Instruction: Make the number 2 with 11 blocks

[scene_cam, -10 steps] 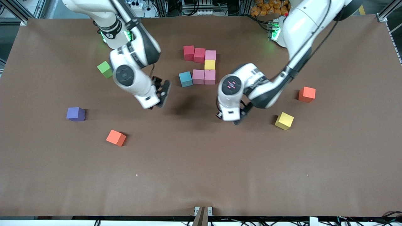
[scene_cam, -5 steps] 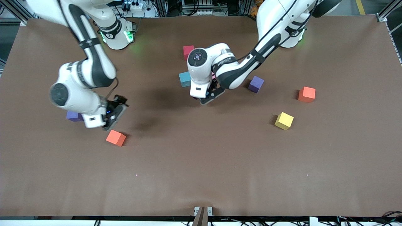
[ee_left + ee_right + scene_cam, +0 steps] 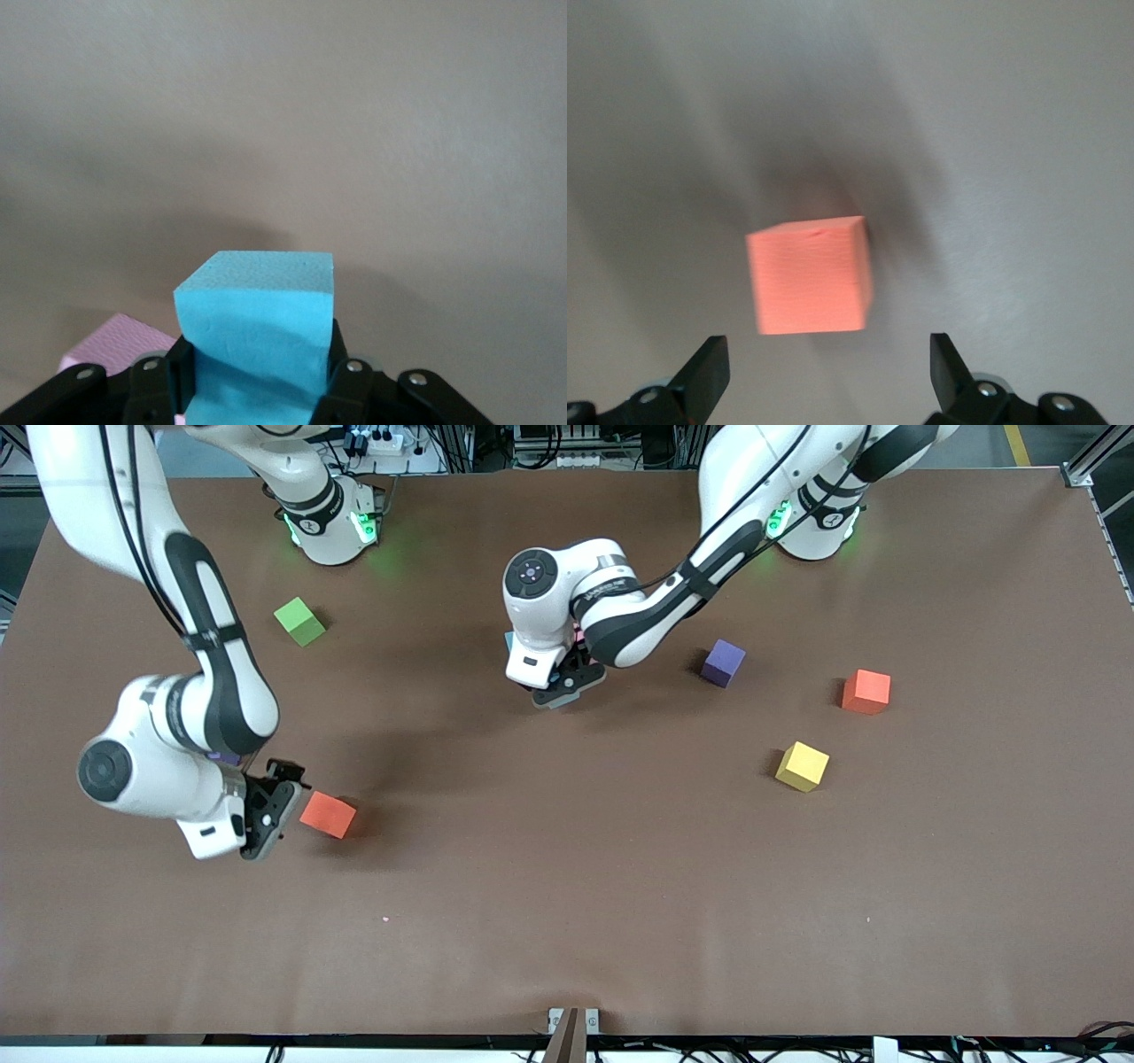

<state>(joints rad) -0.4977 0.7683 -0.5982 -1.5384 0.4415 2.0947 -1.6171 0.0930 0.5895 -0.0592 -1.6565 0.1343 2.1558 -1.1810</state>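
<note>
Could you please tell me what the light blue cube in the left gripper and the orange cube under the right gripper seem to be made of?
Light blue cube: probably foam, matte; its faces look finely grainy with no shine. Orange cube: likely the same matte foam, flat colour without glare, though motion blur leaves its texture uncertain.

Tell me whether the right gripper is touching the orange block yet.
Apart. In the right wrist view the right gripper hangs open, and the orange block sits on the table ahead of both fingertips with bare table showing between.

A brown table fills the view. At twelve o'clock, past its edge, cables and aluminium framing crowd the grey floor.
</note>
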